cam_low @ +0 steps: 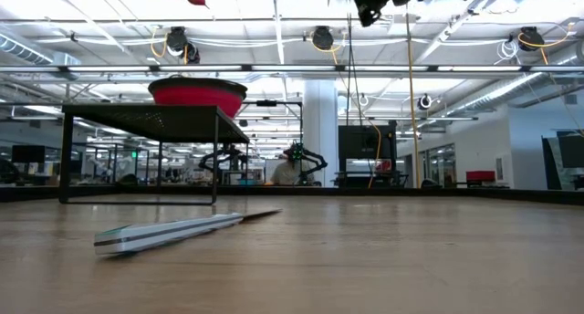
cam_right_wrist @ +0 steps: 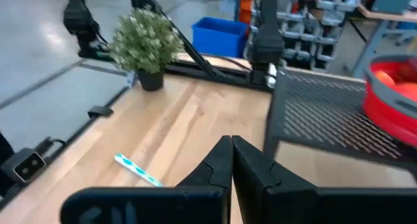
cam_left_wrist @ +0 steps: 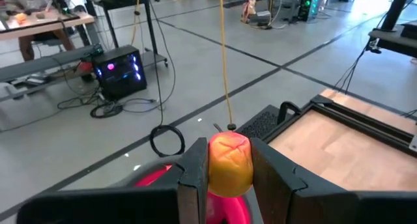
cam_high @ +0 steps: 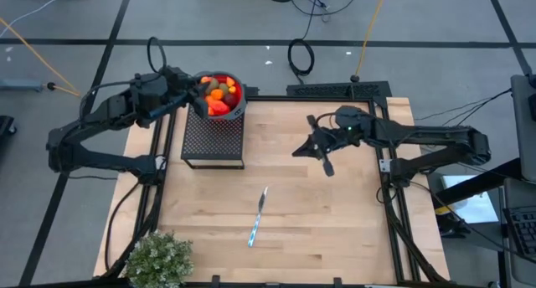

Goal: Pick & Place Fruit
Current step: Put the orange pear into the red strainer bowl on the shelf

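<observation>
A red bowl (cam_high: pixel 235 89) filled with several toy fruits (cam_high: pixel 219 92) stands on a black mesh stand (cam_high: pixel 213 137) at the table's far left. My left gripper (cam_high: pixel 201 97) hovers at the bowl's left rim, shut on an orange-yellow fruit (cam_left_wrist: pixel 229 162); the red bowl (cam_left_wrist: pixel 153 178) shows just below it. My right gripper (cam_high: pixel 323 151) hangs shut and holding nothing above the table's right middle, its fingers (cam_right_wrist: pixel 231 160) pressed together. The low view shows the bowl (cam_low: pixel 198 93) resting on the stand's top (cam_low: pixel 155 116). My left gripper pinches the orange-yellow fruit by its two opposite sides (cam_left_wrist: pixel 212 167) between its two fingers (cam_left_wrist: pixel 193 178). The fingers reach in nearly level from the table's left side. The fruit sits between them lifted clear, above the bowl.
A knife with a blue-white handle (cam_high: pixel 258 217) lies flat on the wood in the near middle, also seen as knife (cam_low: pixel 173 230) and knife (cam_right_wrist: pixel 137 170). A bushy potted plant (cam_high: pixel 159 259) stands at the near left corner. Black frame rails (cam_high: pixel 389 167) border the table.
</observation>
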Robot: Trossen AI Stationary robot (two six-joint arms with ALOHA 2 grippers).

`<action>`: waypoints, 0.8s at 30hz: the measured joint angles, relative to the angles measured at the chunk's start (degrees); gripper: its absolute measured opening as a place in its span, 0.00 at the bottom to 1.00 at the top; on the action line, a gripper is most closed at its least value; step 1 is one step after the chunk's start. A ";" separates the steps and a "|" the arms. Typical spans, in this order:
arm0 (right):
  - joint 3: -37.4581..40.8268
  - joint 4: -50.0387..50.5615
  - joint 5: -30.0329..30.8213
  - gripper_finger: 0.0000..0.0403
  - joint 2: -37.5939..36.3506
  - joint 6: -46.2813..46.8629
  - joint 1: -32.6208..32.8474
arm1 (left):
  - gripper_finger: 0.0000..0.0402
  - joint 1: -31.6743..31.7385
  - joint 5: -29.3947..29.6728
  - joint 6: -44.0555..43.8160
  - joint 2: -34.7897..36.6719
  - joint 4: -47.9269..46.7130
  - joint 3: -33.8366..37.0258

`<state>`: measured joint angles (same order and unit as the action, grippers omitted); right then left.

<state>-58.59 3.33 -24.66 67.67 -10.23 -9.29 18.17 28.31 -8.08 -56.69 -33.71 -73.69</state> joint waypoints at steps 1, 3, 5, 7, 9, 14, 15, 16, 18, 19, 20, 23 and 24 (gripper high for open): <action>0.00 1.53 1.11 0.00 -0.80 -0.31 -0.12 | 0.21 0.21 -0.10 -0.09 -0.02 0.00 0.00; 0.00 4.57 4.12 0.00 -2.33 -1.61 -0.13 | 0.21 0.55 -0.12 -0.68 -0.04 0.21 0.12; 0.00 7.40 6.20 0.00 -3.75 -2.83 -0.14 | 0.21 0.78 -0.13 -1.34 -0.15 1.19 1.15; 0.00 8.98 6.86 0.00 -4.85 -3.27 -0.13 | 0.21 1.06 -0.08 -2.33 -0.25 0.97 2.58; 0.00 10.44 6.85 0.00 -5.87 -3.85 -0.12 | 0.21 1.31 -0.12 -3.44 -0.32 0.86 4.06; 0.69 12.10 6.99 0.00 -8.17 -4.14 -0.12 | 0.21 1.40 0.01 -4.13 -0.26 4.70 8.68; 1.75 11.51 7.62 0.00 -8.82 -4.13 -0.12 | 0.21 1.40 -0.01 -4.13 -0.30 5.97 9.76; 3.24 10.84 8.41 0.00 -9.70 -3.96 -0.12 | 0.21 1.40 -0.01 -4.13 -0.30 7.51 10.81; 6.97 8.25 9.98 0.00 -11.51 -2.44 -0.12 | 0.21 1.81 -0.01 -4.13 -0.24 10.22 12.63; 9.01 6.34 10.61 0.00 -12.55 -1.10 -0.12 | 0.21 2.14 -0.01 -4.13 -0.24 10.94 13.41; 11.21 4.68 11.27 0.00 -13.66 0.14 -0.12 | 0.21 2.45 0.00 -4.23 -0.24 11.49 14.19; 17.19 -0.47 11.35 0.00 -17.48 2.97 -0.12 | 0.21 3.71 -0.16 -5.01 -0.24 13.44 16.77; 18.97 -2.08 11.34 0.00 -18.77 3.87 -0.12 | 0.21 4.16 -0.46 -5.45 -0.24 14.36 17.79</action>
<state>-39.62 1.24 -13.31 48.90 -6.36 -9.41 22.33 27.84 -13.53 -56.93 -19.35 -55.90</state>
